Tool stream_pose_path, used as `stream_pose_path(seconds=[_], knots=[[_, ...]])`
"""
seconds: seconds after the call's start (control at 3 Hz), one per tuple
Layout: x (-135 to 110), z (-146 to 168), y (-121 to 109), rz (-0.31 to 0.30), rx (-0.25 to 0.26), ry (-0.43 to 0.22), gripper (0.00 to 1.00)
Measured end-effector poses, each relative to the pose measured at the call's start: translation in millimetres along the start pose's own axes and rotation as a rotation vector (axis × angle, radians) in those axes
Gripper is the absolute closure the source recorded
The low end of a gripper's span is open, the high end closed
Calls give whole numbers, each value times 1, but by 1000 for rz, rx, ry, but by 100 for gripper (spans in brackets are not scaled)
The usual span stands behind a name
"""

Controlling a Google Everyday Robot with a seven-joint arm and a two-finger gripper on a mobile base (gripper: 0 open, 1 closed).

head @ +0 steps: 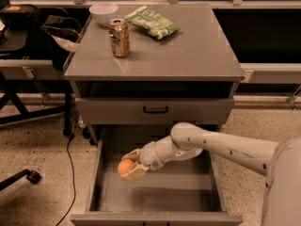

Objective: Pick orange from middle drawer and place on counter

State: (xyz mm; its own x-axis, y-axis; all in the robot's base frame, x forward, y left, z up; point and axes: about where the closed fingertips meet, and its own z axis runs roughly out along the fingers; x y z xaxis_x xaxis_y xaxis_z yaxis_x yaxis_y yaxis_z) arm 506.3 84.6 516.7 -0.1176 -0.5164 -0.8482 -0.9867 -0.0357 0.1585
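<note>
The orange (125,166) is a small round orange fruit held between the fingers of my gripper (129,166). The gripper is shut on it and holds it above the grey floor of the open middle drawer (155,192), over the drawer's left half. My white arm reaches in from the lower right. The counter (188,55) is the flat grey top of the cabinet, above and behind the drawer.
On the counter stand a drink can (119,37), a white bowl (103,13) and a green snack bag (153,22). A shut drawer front with a black handle (155,109) sits above the open drawer. A black chair base (28,175) and a cable (70,154) lie on the floor at the left.
</note>
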Motion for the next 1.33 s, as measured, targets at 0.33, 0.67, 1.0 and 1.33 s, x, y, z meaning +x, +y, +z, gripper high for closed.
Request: stream_pose_path(seconds=[0.33, 0.67, 1.0, 1.33], knots=[[-25, -34, 15, -26, 3, -19, 100], [-53, -58, 35, -55, -3, -17, 100], [-76, -76, 57, -82, 41, -27, 100], [-94, -88, 84, -107, 150, -43, 100]])
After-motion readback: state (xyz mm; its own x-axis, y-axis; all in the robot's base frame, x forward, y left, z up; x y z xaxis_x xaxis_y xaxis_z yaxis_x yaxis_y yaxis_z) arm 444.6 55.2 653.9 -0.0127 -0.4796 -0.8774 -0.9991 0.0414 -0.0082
